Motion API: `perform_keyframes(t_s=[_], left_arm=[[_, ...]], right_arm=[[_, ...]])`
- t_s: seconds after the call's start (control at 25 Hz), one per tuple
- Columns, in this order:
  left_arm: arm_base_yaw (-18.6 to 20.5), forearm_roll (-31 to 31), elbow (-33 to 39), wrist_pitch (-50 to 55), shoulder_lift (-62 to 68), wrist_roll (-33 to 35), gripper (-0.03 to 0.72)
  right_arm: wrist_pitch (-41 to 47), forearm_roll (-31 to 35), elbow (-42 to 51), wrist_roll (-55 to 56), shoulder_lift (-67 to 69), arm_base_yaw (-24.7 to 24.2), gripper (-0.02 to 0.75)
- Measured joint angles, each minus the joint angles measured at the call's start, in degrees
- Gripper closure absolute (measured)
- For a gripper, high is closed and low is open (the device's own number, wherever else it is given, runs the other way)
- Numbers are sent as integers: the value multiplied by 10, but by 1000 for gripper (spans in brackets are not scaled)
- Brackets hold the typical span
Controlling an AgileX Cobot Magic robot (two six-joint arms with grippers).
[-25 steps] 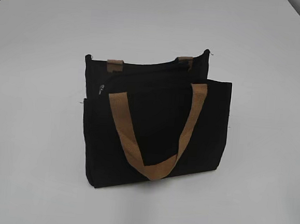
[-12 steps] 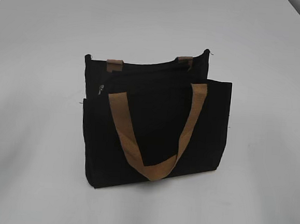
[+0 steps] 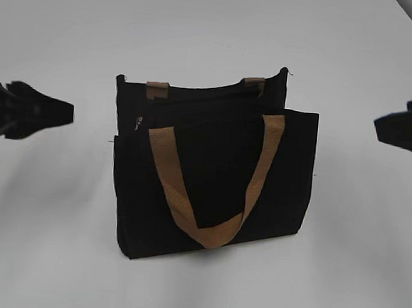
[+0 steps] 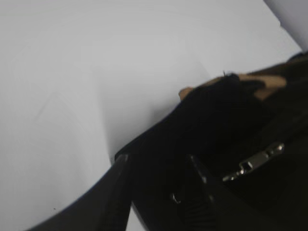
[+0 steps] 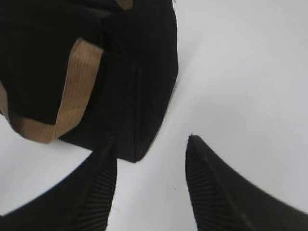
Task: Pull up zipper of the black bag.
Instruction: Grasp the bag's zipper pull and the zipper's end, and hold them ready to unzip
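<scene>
The black bag (image 3: 211,183) stands upright in the middle of the white table, with its tan handle (image 3: 210,233) hanging down the front. The zipper pull (image 3: 138,124) is a small silvery tab near the bag's upper left corner. It also shows in the left wrist view (image 4: 252,162). My left gripper (image 3: 63,113) is open at the left edge, clear of the bag, with the bag's end (image 4: 216,115) seen past its fingers (image 4: 158,161). My right gripper (image 3: 383,129) is open at the right edge, apart from the bag. Its fingers (image 5: 151,144) frame the bag's lower corner (image 5: 134,72).
The white table (image 3: 216,26) stretches all round the bag. A second tan handle (image 3: 157,89) shows at the bag's back edge. A darker strip lies at the far table corners.
Both grippers have come into the exterior view, the left from the left edge and the right from the right edge. The bag has not moved.
</scene>
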Motion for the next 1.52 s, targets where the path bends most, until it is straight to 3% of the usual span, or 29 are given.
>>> perform_keyframes(t_s=[0.12, 0.28, 0.44, 0.6, 0.84, 1.0, 1.12, 1.36, 1.44, 1.52], left_arm=[[-15, -12, 1, 13, 49, 65, 416], [-27, -14, 8, 15, 83, 88, 415], [-22, -15, 8, -13, 84, -5, 417], [-8, -17, -2, -72, 84, -43, 417], [-7, 8, -39, -277, 84, -55, 418], [-7, 20, -39, -323, 84, -55, 418], [-7, 51, -40, -229, 76, -55, 418], [-7, 113, -59, 157, 58, -114, 438], [-7, 159, -59, 247, 58, -131, 440], [-7, 234, -60, 263, 58, -174, 441]], right_arm=[[-22, 3, -41, -5, 55, 16, 369], [-32, 4, -94, -7, 124, 35, 369], [-33, 6, -130, -7, 172, 49, 369], [-34, 7, -136, -8, 186, 56, 369], [-33, 7, -136, -8, 187, 56, 369], [-33, 8, -136, -8, 187, 56, 369], [-33, 11, -136, -8, 187, 56, 369], [-30, 13, -136, -8, 187, 56, 369], [-25, 15, -136, -8, 187, 56, 369], [-22, 18, -136, -8, 187, 56, 369]])
